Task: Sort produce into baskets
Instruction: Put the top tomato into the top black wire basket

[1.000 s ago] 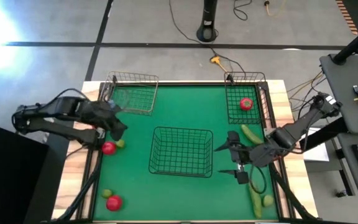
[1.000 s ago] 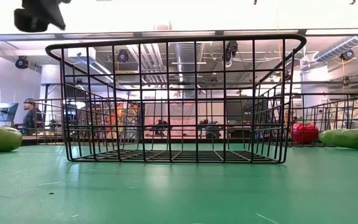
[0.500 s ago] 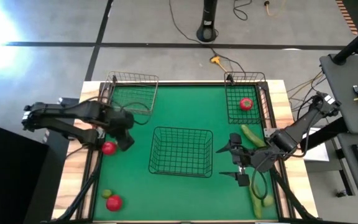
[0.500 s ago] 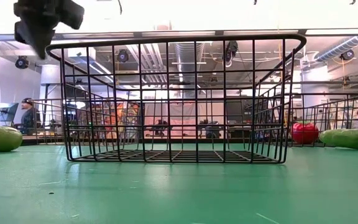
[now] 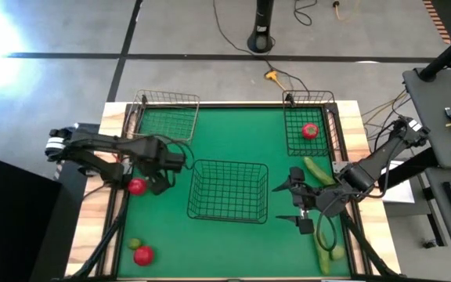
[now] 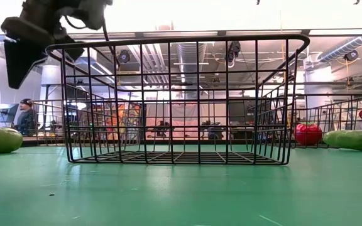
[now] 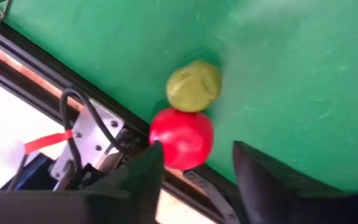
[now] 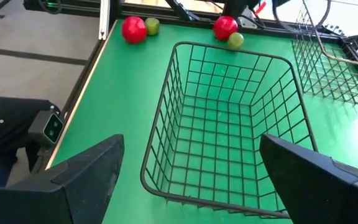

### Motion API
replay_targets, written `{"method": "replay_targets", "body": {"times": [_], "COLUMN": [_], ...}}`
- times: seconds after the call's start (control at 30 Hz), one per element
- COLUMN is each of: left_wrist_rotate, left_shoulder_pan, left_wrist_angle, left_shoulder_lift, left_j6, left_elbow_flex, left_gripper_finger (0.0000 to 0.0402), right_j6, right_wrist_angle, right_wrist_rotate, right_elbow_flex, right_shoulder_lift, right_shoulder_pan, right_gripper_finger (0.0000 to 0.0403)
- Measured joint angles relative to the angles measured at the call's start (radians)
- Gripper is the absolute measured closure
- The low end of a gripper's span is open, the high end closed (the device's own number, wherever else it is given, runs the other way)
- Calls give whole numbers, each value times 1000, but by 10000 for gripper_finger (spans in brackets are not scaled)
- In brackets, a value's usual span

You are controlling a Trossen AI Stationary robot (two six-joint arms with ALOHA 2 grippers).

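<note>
My left gripper (image 5: 160, 178) hangs open above the table's left side, just left of the large middle basket (image 5: 229, 190). In its wrist view a red tomato (image 7: 181, 138) and a lime (image 7: 194, 86) lie touching on the green mat beyond its spread fingers (image 7: 194, 168). It touches neither. My right gripper (image 5: 286, 205) is open and empty, right of the middle basket. A second tomato (image 5: 310, 131) lies in the far right basket (image 5: 310, 125). The far left basket (image 5: 167, 117) holds nothing.
A cucumber (image 5: 316, 169) lies beside my right arm. Another cucumber (image 5: 321, 252) and a lime (image 5: 337, 253) lie at the near right. A lime (image 5: 135, 244) and a tomato (image 5: 143, 255) lie at the near left corner. A dark frame rail (image 7: 104, 124) borders the mat.
My left gripper has moved toward the near edge, coming lower beside the middle basket. The tomato and lime beneath it have not moved.
</note>
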Motion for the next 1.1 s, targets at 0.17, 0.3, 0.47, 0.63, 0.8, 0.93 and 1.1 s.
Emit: {"method": "replay_targets", "body": {"times": [0.17,0.3,0.47,0.63,0.8,0.93,1.1], "left_wrist_rotate": [0,37,128,155,158,176,204], "left_shoulder_pan": [0,0,-3,-5,-6,-6,-6], "left_wrist_angle": [-31,-37,-4,81,105,108,109], "left_shoulder_lift": [68,91,90,82,93,123,198], "left_j6": [34,74,130,145,151,137,118], "left_elbow_flex": [-9,-53,-142,-226,-226,-225,-224], "left_gripper_finger": [133,72,36,37,40,40,41], "right_j6": [8,37,93,96,107,112,121], "right_wrist_angle": [-5,-51,-111,-115,-113,-112,-111], "right_wrist_rotate": [0,0,0,0,0,0,0], "right_elbow_flex": [0,0,0,0,0,0,0], "right_shoulder_lift": [0,0,0,0,0,0,0], "right_shoulder_pan": [0,0,0,0,0,0,0], "right_gripper_finger": [35,35,35,35,35,35,35]}}
